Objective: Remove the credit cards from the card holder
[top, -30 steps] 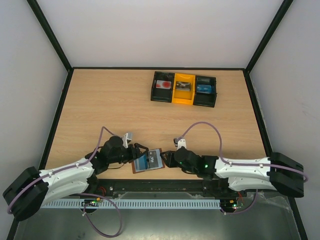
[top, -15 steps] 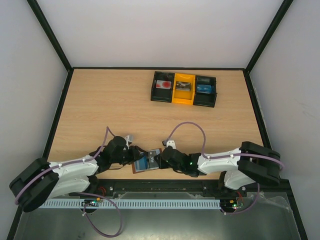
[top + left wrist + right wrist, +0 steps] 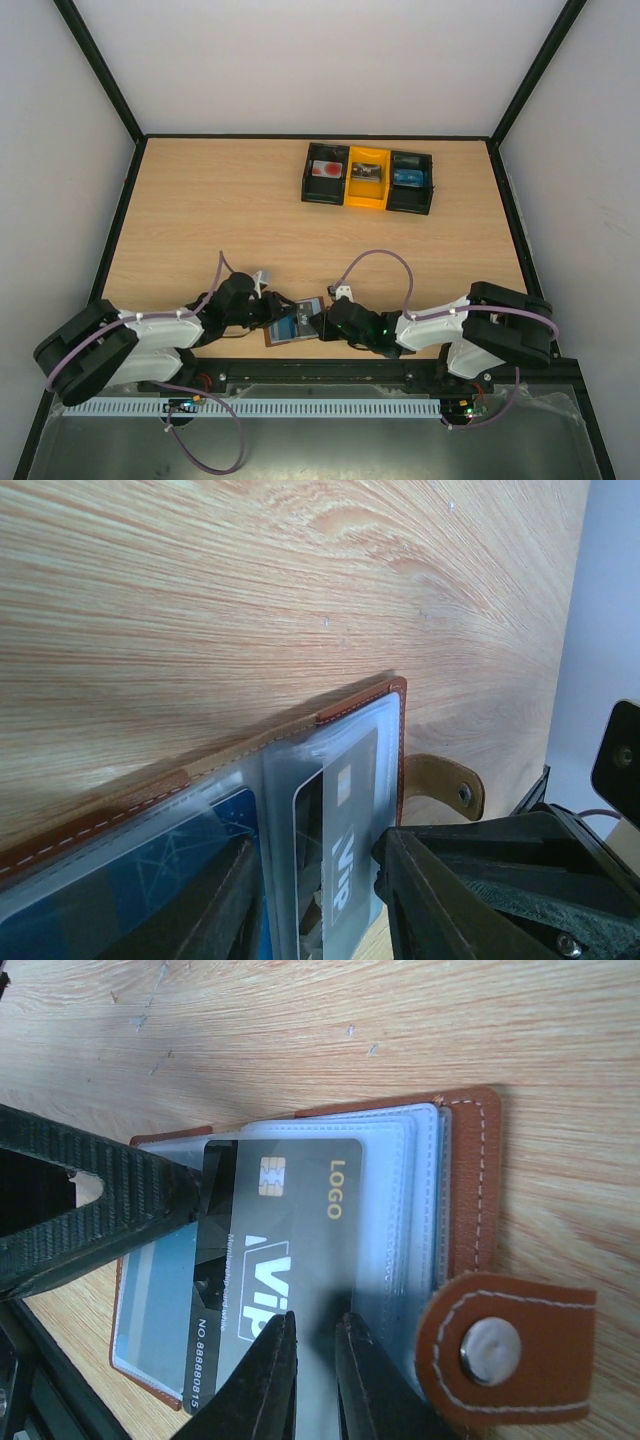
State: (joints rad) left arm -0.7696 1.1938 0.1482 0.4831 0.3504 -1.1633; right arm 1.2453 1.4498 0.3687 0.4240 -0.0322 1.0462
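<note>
In the right wrist view the dark credit card (image 3: 290,1220) lies mid-frame in the open card holder (image 3: 470,1190), its long axis running down to the right gripper (image 3: 315,1360), whose jaws nearly meet astride its lower edge, grip unclear, while the left gripper (image 3: 318,858), jaws apart, straddles it.

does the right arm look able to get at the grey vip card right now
Likely yes: the card holder lies open with the VIP card on top, and the right gripper sits right at the card's edge, nothing between them.
</note>
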